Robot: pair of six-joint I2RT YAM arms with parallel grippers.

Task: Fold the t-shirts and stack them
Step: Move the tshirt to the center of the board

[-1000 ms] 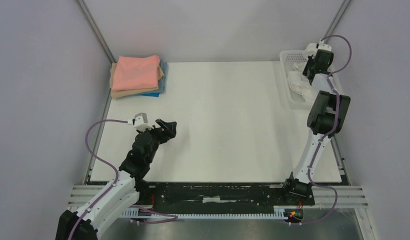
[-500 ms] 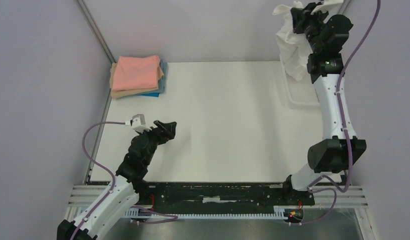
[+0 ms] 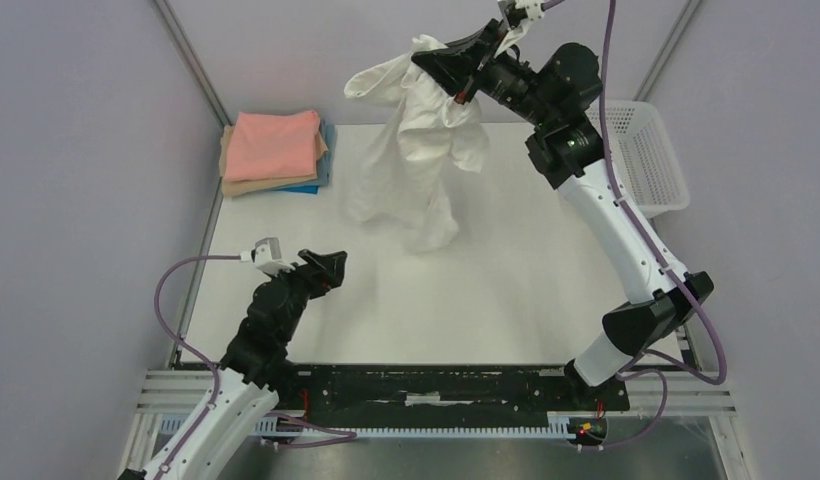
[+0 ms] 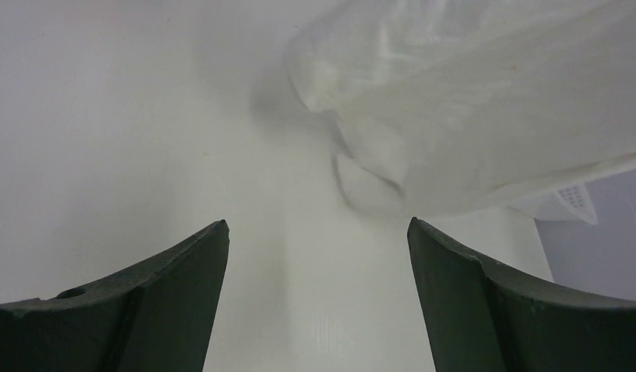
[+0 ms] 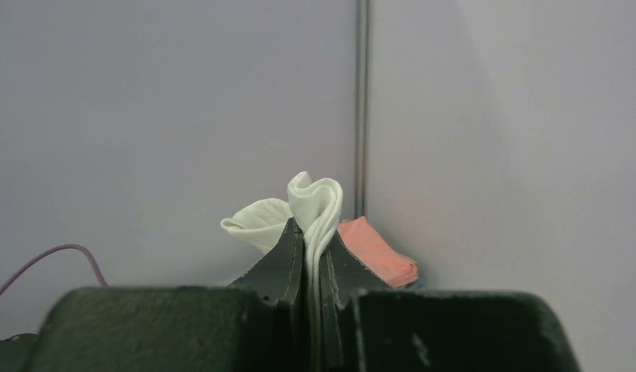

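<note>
While the right gripper (image 3: 466,72) is clamped tight on a bunched fold of the white t-shirt (image 3: 416,150), the cloth hangs over the white worktop (image 3: 516,280) toward 12 o'clock. Stack of folded t-shirts (image 3: 276,148), salmon-pink on top, at the 10 o'clock corner; white mesh basket (image 3: 646,150) at 2 o'clock; plain grey walls (image 3: 86,200) around. Left gripper (image 3: 324,268) at 8 o'clock, jaws spread wide, holding nothing.

The stack of folded shirts (image 3: 276,150) lies on the table (image 3: 506,300) at its far left corner, and the basket (image 3: 651,150) sits at its far right edge. Above the table's far middle the loose shirt (image 3: 416,160) hangs from the right gripper (image 3: 454,78); its lowest fold may touch the table. The left gripper (image 3: 331,268) hovers over the table's near left part.
</note>
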